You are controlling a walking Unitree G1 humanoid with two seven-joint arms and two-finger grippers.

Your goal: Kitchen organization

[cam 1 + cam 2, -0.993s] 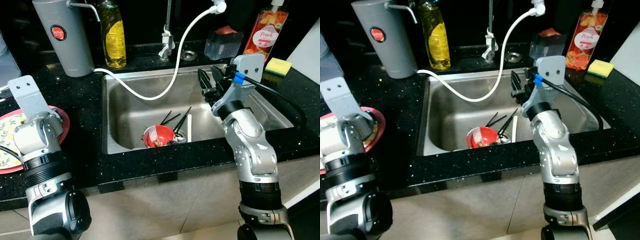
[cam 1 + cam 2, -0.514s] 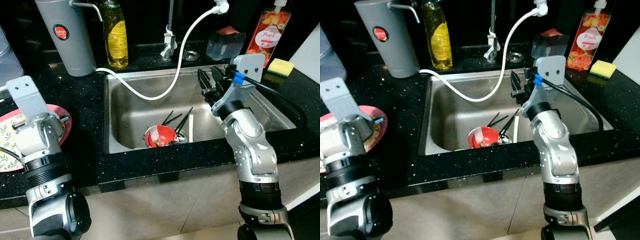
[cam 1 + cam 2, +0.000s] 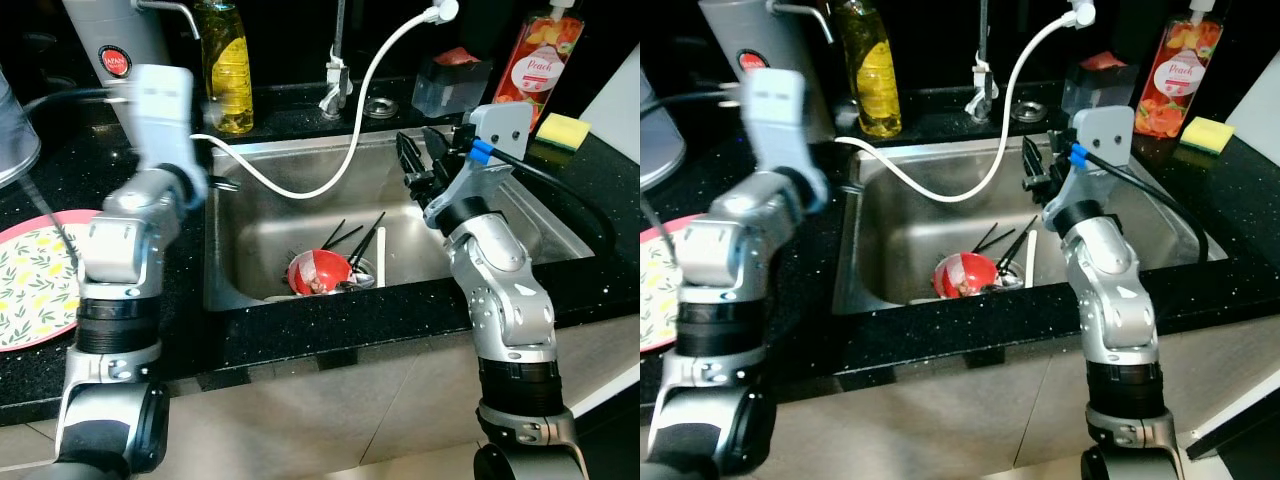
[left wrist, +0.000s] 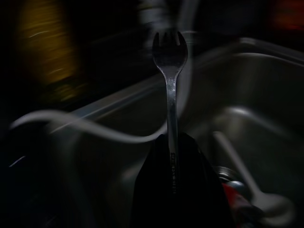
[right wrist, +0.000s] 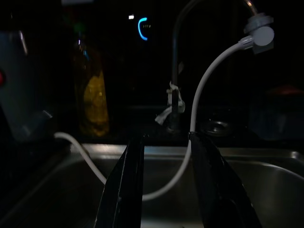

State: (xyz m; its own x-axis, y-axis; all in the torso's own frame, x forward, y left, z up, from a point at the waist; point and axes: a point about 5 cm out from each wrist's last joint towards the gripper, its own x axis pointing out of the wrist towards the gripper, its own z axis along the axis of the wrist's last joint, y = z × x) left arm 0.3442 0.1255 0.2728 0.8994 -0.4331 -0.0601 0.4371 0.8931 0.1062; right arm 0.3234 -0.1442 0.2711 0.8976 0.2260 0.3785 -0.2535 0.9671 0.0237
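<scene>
Left gripper (image 4: 171, 156): black fingers clamped on the handle of a silver metal fork (image 4: 169, 71), tines pointing away from the wrist. In the head views the left arm is raised over the black speckled counter (image 3: 180, 330) at the left edge of the stainless steel sink (image 3: 290, 225), motion-blurred; the fork tip is a blur in front of the yellow dish-soap bottle.

Right gripper (image 3: 420, 165): hovers over the right part of the sink, fingers apart, holding nothing. Right wrist view looks between its two fingers (image 5: 128, 185) toward the faucet.

In the sink basin, near the front wall: a red round bowl (image 3: 318, 272), black chopsticks (image 3: 362, 240) leaning across it, a white utensil handle (image 3: 379, 256) just beside, and a small metal piece (image 3: 358, 278) next to the bowl, too small to identify.

A white flexible hose (image 3: 340, 150) runs from the chrome faucet (image 3: 335, 80) at the back edge, loops down across the sink and off to the counter's left.

Along the counter's back edge, left to right:
- grey cylindrical jug with a red round label (image 3: 115, 45)
- yellow dish-soap bottle (image 3: 228, 70)
- clear plastic container with a red item sticking out of its open top
- orange-red pump bottle with a peach label (image 3: 532, 65)
- yellow sponge (image 3: 560, 130), at the sink's back right corner

A round plate with a pink rim and lemon print (image 3: 35, 290) sits at the counter's left front edge, beside the left arm.
</scene>
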